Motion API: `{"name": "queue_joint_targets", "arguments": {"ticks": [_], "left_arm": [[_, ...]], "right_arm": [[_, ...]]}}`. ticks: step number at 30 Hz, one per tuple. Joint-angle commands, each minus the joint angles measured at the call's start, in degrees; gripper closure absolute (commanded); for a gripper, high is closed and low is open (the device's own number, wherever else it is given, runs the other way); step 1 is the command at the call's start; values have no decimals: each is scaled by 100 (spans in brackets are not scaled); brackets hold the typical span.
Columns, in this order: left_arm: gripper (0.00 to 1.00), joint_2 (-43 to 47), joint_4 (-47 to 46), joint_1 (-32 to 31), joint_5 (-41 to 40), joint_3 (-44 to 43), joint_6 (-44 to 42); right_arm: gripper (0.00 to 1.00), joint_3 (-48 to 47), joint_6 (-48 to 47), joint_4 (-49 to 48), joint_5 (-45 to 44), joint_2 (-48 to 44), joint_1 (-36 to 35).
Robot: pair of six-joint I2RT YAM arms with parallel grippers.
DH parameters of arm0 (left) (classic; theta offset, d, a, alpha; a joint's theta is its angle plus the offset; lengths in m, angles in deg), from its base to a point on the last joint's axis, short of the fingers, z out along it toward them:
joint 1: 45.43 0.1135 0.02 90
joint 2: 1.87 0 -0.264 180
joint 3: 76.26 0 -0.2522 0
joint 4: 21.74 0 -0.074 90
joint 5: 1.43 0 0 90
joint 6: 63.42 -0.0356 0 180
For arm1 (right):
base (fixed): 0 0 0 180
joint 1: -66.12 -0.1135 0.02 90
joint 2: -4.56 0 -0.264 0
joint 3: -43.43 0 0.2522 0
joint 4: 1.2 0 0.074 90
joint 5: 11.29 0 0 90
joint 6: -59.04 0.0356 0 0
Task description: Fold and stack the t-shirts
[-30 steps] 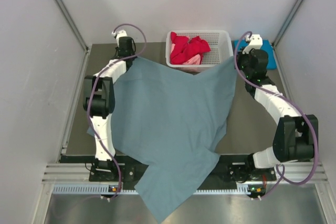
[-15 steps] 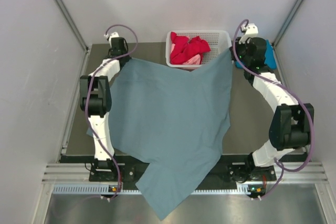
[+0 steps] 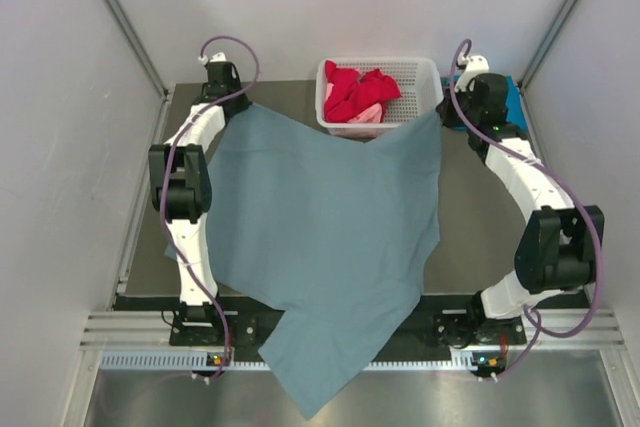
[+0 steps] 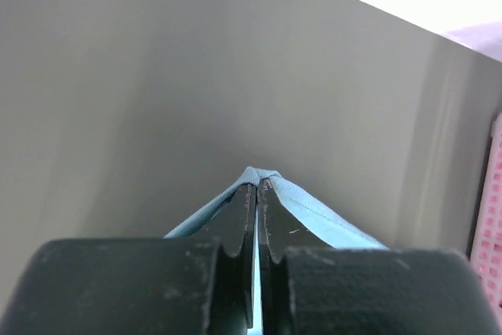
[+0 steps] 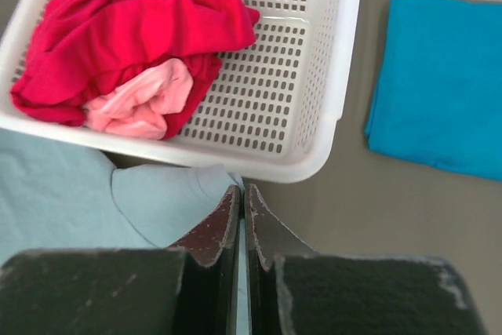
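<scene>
A large grey-blue t-shirt [image 3: 320, 237] lies spread over the table, its near part hanging over the front edge. My left gripper [image 4: 257, 186] is shut on its far left corner [image 4: 263, 176] at the table's back left [image 3: 232, 107]. My right gripper [image 5: 241, 190] is shut on its far right corner [image 5: 169, 198], just in front of the white basket [image 3: 432, 112]. A folded turquoise t-shirt [image 5: 443, 84] lies on the table right of the basket [image 3: 515, 102]. Red [image 5: 129, 29] and pink [image 5: 133, 107] shirts sit crumpled inside the basket.
The white lattice basket [image 3: 425, 72] stands at the back middle of the table; it also shows in the right wrist view [image 5: 314, 92]. Grey walls close in the left, right and back sides.
Both grippers have hardly moved, still holding the grey-blue shirt's far corners. The far edge still lies close to the basket.
</scene>
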Motion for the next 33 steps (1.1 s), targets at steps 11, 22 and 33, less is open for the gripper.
{"name": "queue_joint_targets", "arguments": {"ticks": [11, 22, 33], "left_arm": [[100, 239, 1233, 156, 390, -340, 22], [100, 705, 1690, 569, 707, -86, -4], [100, 1153, 2437, 771, 435, 73, -619]], "right_arm": [[100, 82, 583, 1396, 425, -1351, -434], [100, 460, 1013, 2178, 337, -1930, -1313], [100, 706, 1488, 2855, 408, -2660, -1998]]}}
